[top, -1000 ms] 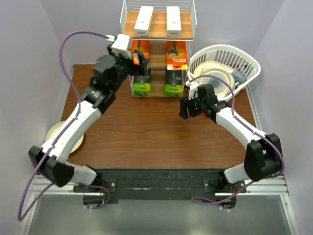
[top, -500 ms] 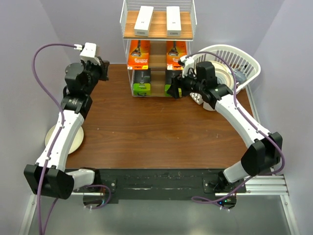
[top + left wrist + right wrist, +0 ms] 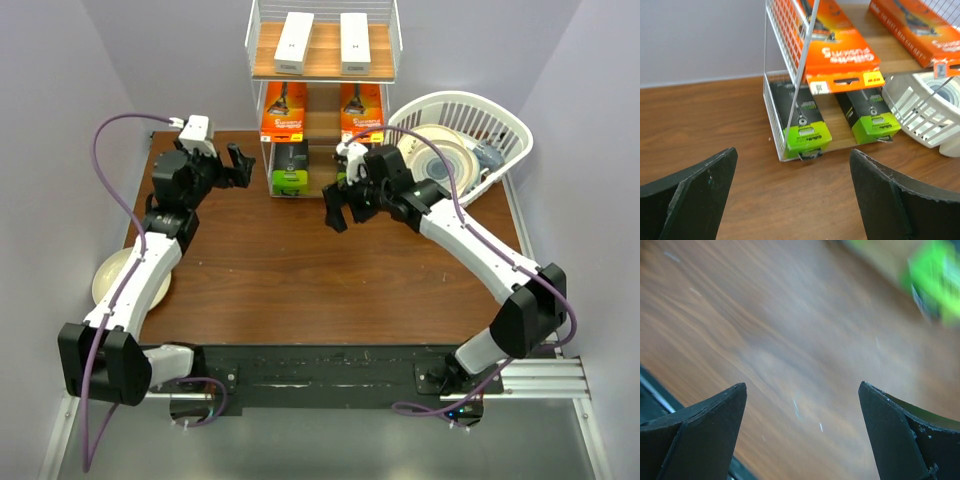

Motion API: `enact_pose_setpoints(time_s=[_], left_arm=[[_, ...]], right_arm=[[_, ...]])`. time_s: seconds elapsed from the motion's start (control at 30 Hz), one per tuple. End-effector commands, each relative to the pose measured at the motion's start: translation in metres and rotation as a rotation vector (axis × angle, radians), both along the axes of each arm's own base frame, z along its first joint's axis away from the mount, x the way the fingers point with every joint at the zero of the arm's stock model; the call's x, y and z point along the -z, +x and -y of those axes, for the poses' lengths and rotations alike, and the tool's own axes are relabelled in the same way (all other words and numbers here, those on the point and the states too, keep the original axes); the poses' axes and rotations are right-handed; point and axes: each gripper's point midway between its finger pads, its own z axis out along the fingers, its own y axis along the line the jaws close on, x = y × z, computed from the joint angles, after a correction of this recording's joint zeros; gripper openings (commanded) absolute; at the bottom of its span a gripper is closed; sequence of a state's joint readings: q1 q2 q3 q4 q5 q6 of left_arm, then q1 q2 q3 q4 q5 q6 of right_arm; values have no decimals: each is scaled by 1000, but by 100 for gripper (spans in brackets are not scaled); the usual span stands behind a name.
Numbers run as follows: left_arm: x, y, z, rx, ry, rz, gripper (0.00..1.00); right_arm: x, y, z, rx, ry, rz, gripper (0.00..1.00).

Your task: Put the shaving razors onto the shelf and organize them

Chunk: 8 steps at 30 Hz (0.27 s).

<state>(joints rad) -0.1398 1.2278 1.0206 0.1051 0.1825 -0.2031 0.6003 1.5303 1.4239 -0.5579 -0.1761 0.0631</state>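
Two claws show in the view from above. The left claw (image 3: 239, 166) hangs over the table (image 3: 300, 270) with its fingers spread and nothing between them. The shelf (image 3: 322, 64) stands just to the right of it. The right claw (image 3: 336, 207) is also spread and empty, and the shelf is close behind it, on the side away from the arm bases. The two white boxes (image 3: 293, 43) lie on the top board, the two orange cards (image 3: 284, 108) on the middle one and the black boxes (image 3: 290, 166) on the lowest one; the right arm covers most of the second black box. A white basket (image 3: 505, 120) with plates (image 3: 440, 160) is to the right of the right claw.

From the left wrist, the left claw (image 3: 792, 165) is wide apart, with only bare table (image 3: 715, 120) between its fingers (image 3: 690, 200). Straight ahead of it is the wire frame of the shelf (image 3: 785, 70). The two black boxes (image 3: 799, 112) lie side by side on the lowest board, their lime-green ends toward the claw, and the orange cards (image 3: 840, 45) are above them. The basket (image 3: 920, 115) is ahead to the right.

From the right wrist the picture is blurred. The right claw (image 3: 802, 390) is apart and holds nothing, with the brown table (image 3: 765, 340) under it. A green smear (image 3: 935, 280) shows ahead of the right finger, too blurred to name.
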Motion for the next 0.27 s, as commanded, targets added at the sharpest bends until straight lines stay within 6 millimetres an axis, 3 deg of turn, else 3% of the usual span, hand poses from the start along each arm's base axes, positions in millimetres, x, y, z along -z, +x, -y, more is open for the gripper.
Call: enact_pose_setpoints(time_s=[0.0, 0.23], left_arm=[[-10, -6, -3, -21, -36, 51, 100], [7, -6, -9, -48, -34, 20, 100]], right_arm=[[15, -17, 42, 170, -96, -50, 99], [24, -26, 52, 125, -148, -11, 99]])
